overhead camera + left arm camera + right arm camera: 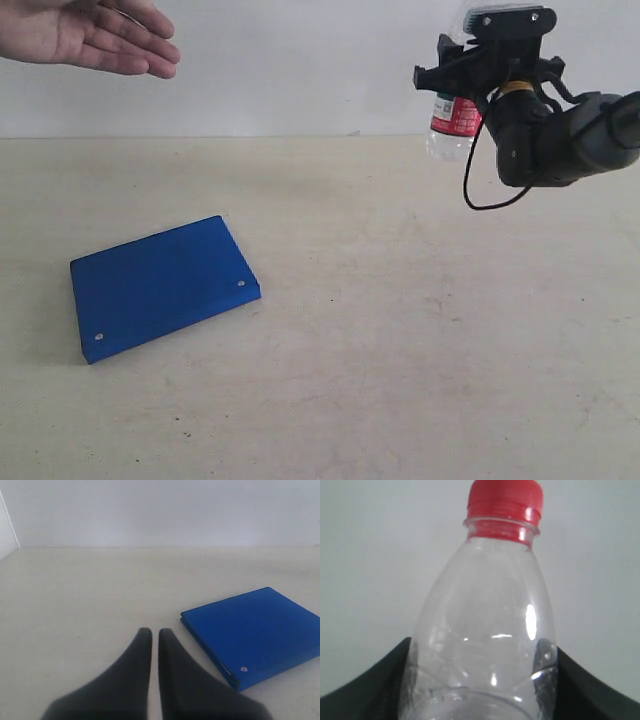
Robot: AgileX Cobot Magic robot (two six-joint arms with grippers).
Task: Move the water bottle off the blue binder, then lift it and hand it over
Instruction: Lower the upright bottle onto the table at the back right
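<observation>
My right gripper (472,62) is raised high at the right of the exterior view, shut on the water bottle (455,115). The bottle's red and white label and clear end show below the fingers. In the right wrist view the clear bottle (485,620) with its red cap (505,497) sits between the black fingers (360,690), well above the table. The blue binder (160,285) lies flat on the table at the left with nothing on it. My left gripper (155,632) is shut and empty, high over the table beside the binder (255,630). It does not show in the exterior view.
A person's open hand (95,35) reaches in palm up at the top left of the exterior view, far from the bottle. The beige table (420,340) runs back to a white wall. A black cable (480,195) hangs under the right arm.
</observation>
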